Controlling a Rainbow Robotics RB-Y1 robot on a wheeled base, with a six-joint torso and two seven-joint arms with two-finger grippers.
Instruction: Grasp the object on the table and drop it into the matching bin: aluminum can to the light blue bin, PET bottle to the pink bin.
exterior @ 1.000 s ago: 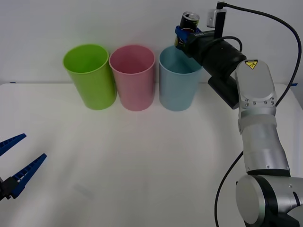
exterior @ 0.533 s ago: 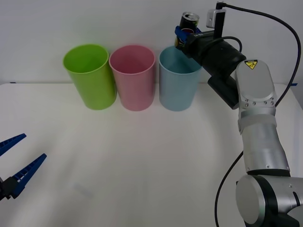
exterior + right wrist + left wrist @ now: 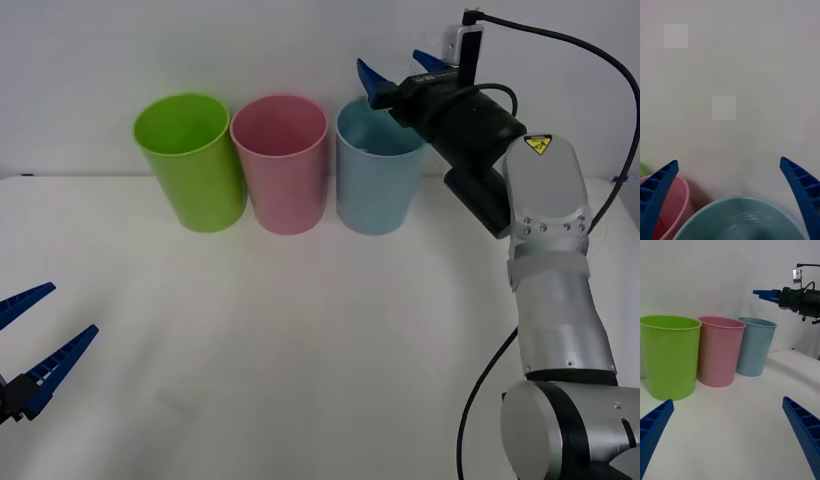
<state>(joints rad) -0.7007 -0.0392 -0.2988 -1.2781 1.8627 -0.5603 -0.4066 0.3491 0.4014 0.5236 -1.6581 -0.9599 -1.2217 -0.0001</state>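
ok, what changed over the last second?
The right gripper above the light blue bin opened and let go of the can, which is gone from between its fingers; the arm shifted slightly. The left gripper stayed open low over the table, and the pink bin and green bin did not move.

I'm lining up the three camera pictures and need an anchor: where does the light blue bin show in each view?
Front view: light blue bin stands rightmost in the row of three, under the open right gripper.
Right wrist view: its rim lies between that gripper's own fingers.
Left wrist view: it stands farthest back in the row.
Shared landmark: the pink bin right beside it.
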